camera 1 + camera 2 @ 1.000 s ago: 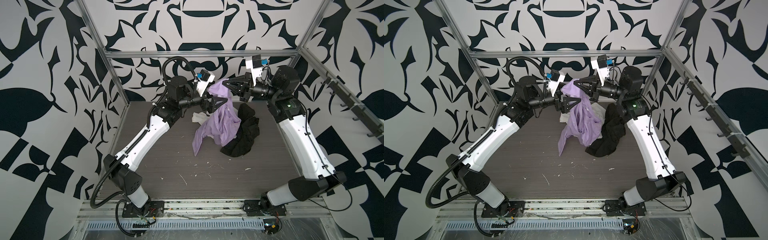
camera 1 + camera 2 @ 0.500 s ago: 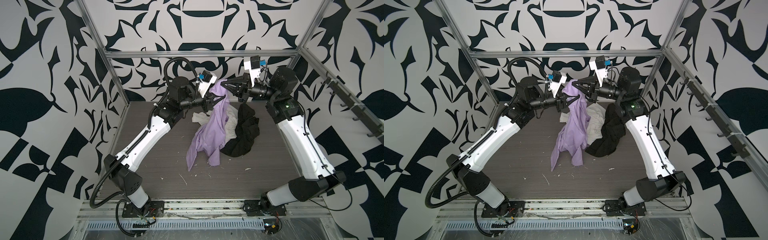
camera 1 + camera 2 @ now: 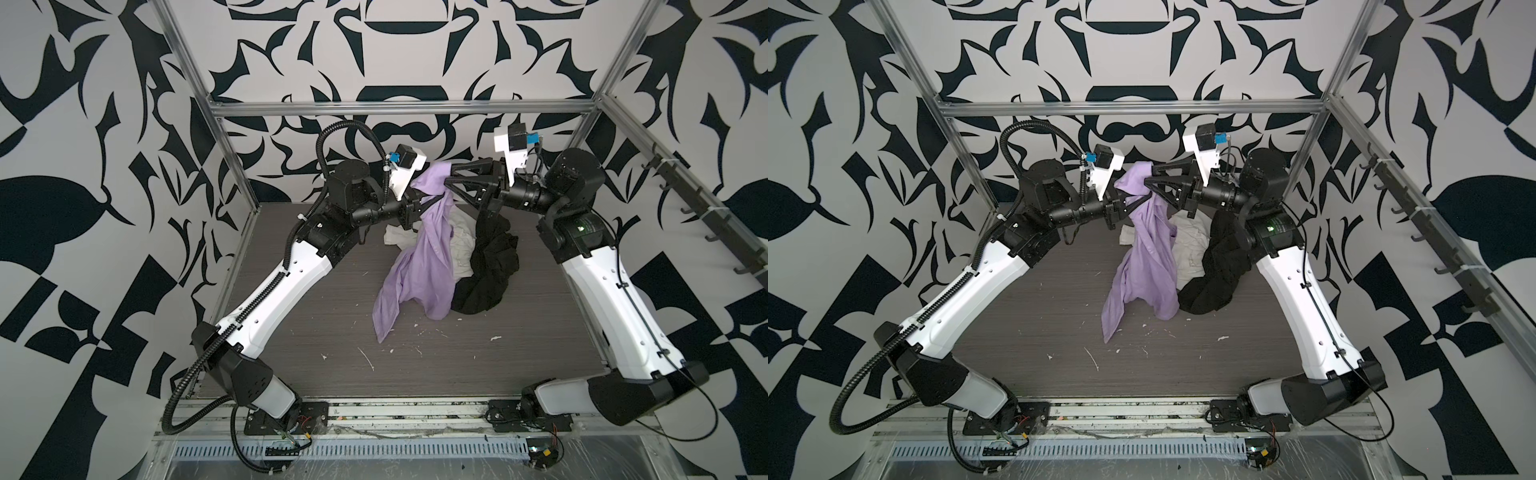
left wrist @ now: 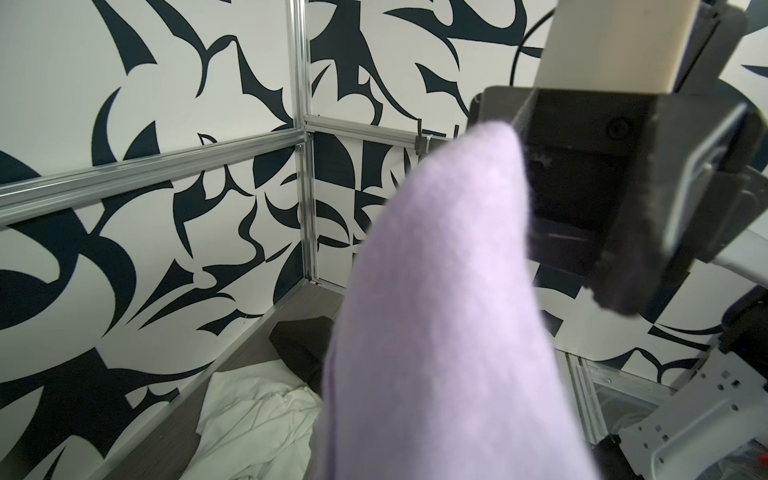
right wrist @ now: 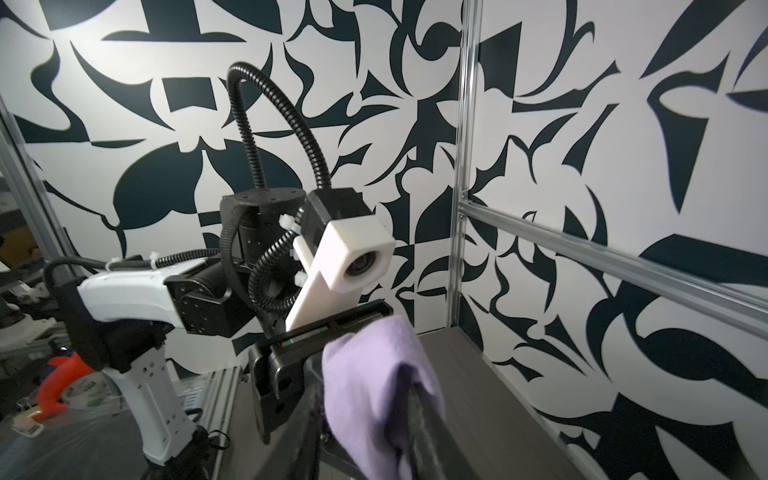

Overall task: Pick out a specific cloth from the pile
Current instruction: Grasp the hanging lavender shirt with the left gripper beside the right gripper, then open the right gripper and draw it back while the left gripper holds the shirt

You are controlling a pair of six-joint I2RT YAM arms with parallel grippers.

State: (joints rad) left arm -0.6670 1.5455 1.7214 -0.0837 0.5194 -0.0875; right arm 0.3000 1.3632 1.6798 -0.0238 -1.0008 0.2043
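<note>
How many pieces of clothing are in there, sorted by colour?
purple cloth: 1
white cloth: 1
black cloth: 1
Total: 3

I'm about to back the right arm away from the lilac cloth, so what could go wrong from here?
The cloth bunches between the parted jaws of the right gripper, so it may snag as that arm retreats. The left gripper pinches it only near the top edge, so the hanging weight could pull it free. Its lower fold lies against the black garment and may drag it.
</note>
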